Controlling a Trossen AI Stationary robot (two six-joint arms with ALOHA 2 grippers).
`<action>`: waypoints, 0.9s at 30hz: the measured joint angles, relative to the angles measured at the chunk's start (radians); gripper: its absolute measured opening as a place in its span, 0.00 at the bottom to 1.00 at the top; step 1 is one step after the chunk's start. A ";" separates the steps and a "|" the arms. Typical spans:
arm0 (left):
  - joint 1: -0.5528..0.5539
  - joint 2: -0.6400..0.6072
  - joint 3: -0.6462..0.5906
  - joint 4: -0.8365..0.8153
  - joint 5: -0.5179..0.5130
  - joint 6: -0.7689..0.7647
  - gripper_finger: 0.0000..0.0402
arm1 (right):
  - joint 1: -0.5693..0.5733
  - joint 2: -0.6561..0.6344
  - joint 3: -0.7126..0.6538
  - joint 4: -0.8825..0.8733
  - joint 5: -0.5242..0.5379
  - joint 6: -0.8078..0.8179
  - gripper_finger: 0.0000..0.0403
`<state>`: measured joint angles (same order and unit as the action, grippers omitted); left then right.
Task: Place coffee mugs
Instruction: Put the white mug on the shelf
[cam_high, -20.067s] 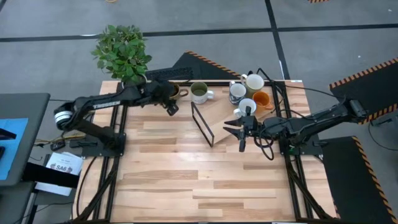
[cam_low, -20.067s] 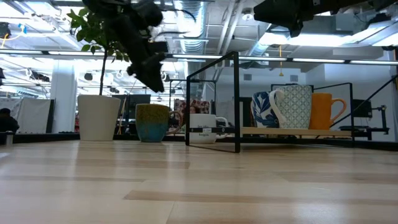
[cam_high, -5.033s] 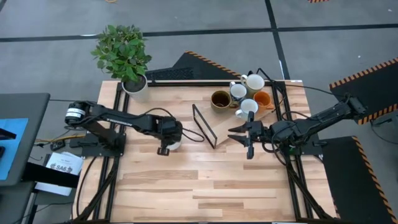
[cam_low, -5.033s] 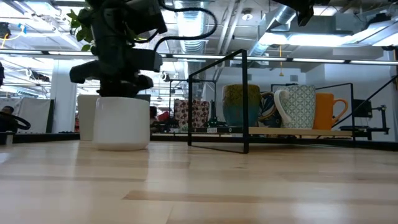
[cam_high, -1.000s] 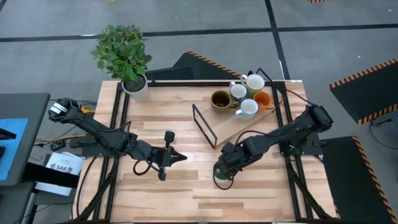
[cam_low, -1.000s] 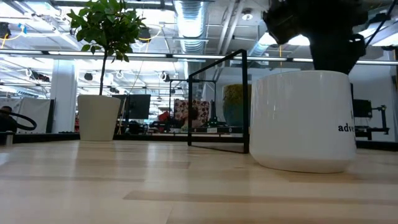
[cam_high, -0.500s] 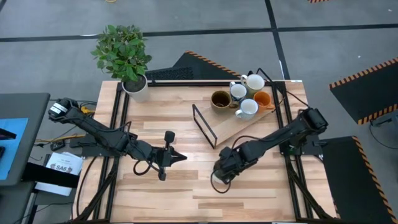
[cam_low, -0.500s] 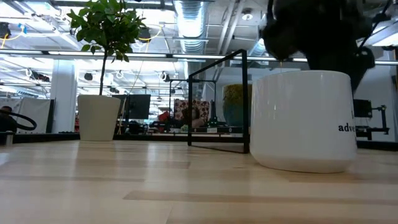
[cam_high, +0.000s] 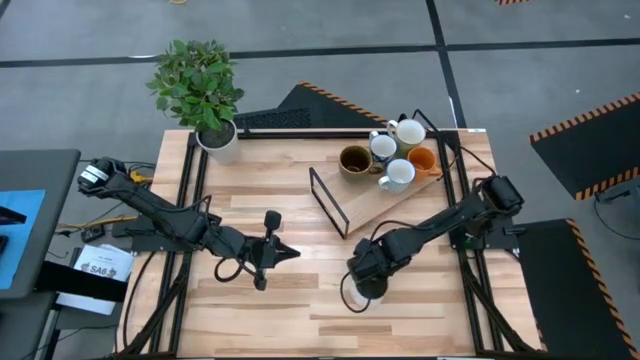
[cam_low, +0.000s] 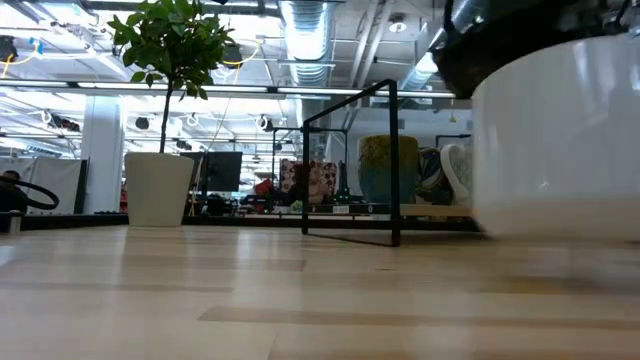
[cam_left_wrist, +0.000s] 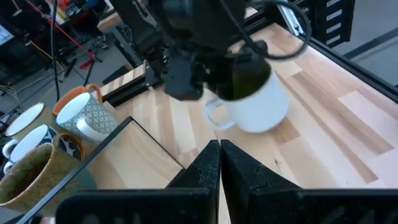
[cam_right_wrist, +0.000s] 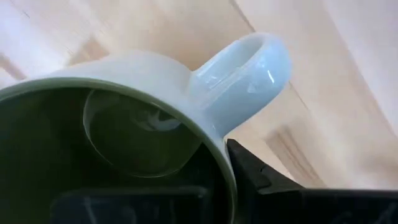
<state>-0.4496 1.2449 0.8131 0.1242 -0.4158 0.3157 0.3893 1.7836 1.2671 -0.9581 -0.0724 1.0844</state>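
A white mug with a green inside (cam_left_wrist: 249, 102) hangs just above the table near its front middle, with my right gripper (cam_high: 368, 270) shut on it from above. In the low view this mug (cam_low: 560, 140) fills the right side, blurred. Several other mugs, a brown one (cam_high: 354, 160) and an orange one (cam_high: 422, 158) among them, stand on a wooden board (cam_high: 370, 205) at the back right. My left gripper (cam_high: 283, 252) is shut, holds nothing and points at the white mug from the left. My right gripper grips the mug's rim (cam_right_wrist: 217, 149) right beside the handle (cam_right_wrist: 249, 68). One finger is inside the mug and the other finger (cam_right_wrist: 261, 177) is outside the wall. The fingers point down from above. The mug is tilted and clear of the table.
A black wire frame (cam_high: 328, 200) stands upright at the board's left end. A white pot with a green plant (cam_high: 216, 138) sits at the back left corner. Bare wood lies along the table's front edge.
My right gripper has taken hold of the white mug and raised it off the table. The mug now hangs tilted and has shifted a little toward the table's right edge and a long way toward its near edge.
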 joint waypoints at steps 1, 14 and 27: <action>0.000 0.000 0.000 0.001 0.000 0.000 0.00 | 0.000 -0.010 0.003 -0.025 -0.003 -0.001 0.11; 0.000 0.000 0.000 -0.002 -0.002 -0.003 0.00 | -0.034 -0.281 -0.019 -0.431 0.212 0.123 0.11; 0.000 0.000 0.000 0.002 -0.004 0.002 0.00 | -0.258 -0.318 -0.067 -0.172 0.440 -0.006 0.11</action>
<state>-0.4492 1.2449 0.8131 0.1265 -0.4194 0.3172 0.1310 1.4656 1.1998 -1.1297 0.3674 1.0788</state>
